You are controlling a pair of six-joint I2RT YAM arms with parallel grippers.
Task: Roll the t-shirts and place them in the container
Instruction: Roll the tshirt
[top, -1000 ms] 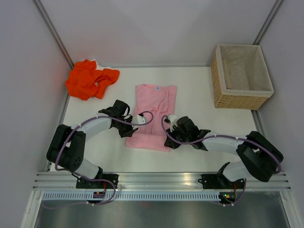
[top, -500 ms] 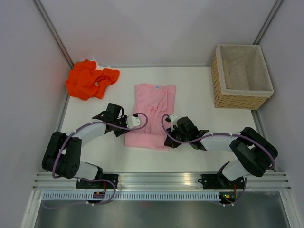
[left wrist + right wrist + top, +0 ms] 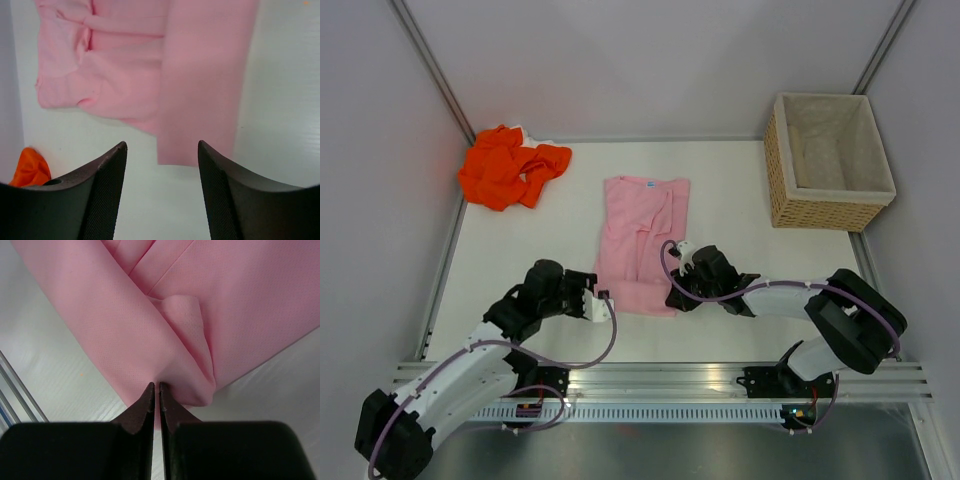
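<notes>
**Top view:** pink shirt (image 3: 642, 235) lies mid-table (image 3: 520, 240), folded into a long strip running away from the arms, probably so it can be rolled from the near hem. Orange shirt (image 3: 510, 165) is crumpled in the far-left corner, basket (image 3: 830, 160) far right. Left gripper (image 3: 604, 303) sits just off the near-left corner, right gripper (image 3: 673, 296) at the near-right corner.

**Left wrist:** jaws spread, nothing between them; hem just beyond the tips.

**Right wrist:** fingers clenched on a fold of the near hem, likely to anchor that corner for the roll.

Wicker basket (image 3: 825, 213) with pale lining, probably cloth, is sitting upright at the white table's (image 3: 730, 190) far right corner; a metal rail (image 3: 650, 378) is running along the near edge.
</notes>
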